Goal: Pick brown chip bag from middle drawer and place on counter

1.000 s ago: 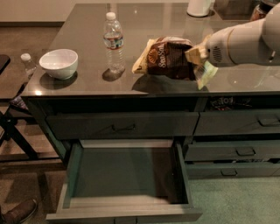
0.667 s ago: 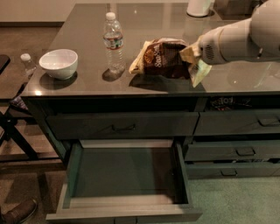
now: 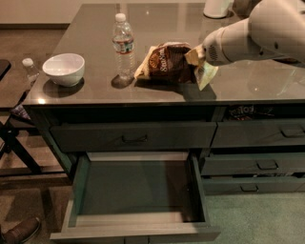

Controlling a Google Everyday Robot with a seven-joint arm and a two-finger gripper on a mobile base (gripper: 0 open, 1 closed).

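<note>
The brown chip bag (image 3: 167, 62) is held just over the counter (image 3: 95, 38), its white lettering facing up. My gripper (image 3: 196, 61) is at the bag's right end, at the tip of the white arm that reaches in from the right; it holds the bag's cream-yellow and pale green edge. The middle drawer (image 3: 138, 188) stands pulled out below the counter's front, and its plain floor is bare.
A clear water bottle (image 3: 124, 45) stands just left of the bag. A white bowl (image 3: 64, 69) sits at the counter's left edge. A white container (image 3: 217, 7) is at the back right. Closed drawers with handles (image 3: 257, 164) are on the right. A dark stand (image 3: 14, 138) is at the left.
The arm and the bag have shifted a little to the left along the counter, and the bag now hangs a little lower over the surface.
</note>
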